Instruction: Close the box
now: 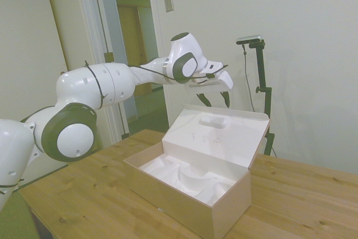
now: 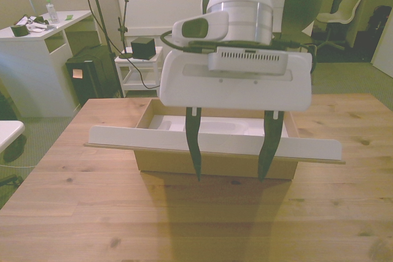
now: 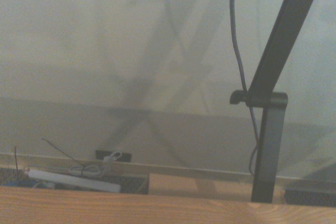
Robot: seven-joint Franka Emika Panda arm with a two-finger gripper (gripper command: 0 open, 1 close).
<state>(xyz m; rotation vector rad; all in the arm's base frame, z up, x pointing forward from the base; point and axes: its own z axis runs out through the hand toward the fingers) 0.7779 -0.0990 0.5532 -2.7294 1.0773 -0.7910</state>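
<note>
The box (image 1: 193,201) lies open on the wooden table, tan outside, with a white molded insert (image 1: 184,176) in it. Its hinged lid (image 1: 218,137) stands up and leans slightly back, with an oval bump near its top edge. In the front view the lid (image 2: 135,137) shows as a long white strip across the box (image 2: 166,162). My gripper (image 1: 217,103) hangs just above and behind the lid's top edge, apart from it. Its dark fingers (image 2: 195,145) point down, and the gripper (image 2: 231,175) is open with nothing between them. The wrist view does not show the box.
The table (image 1: 89,194) extends to both sides of the box. Beyond it are a white desk (image 2: 37,53) and a small white cart (image 2: 138,69) at the front view's left, and a chair (image 2: 341,13) at the front view's right. A doorway (image 1: 134,54) opens behind the arm.
</note>
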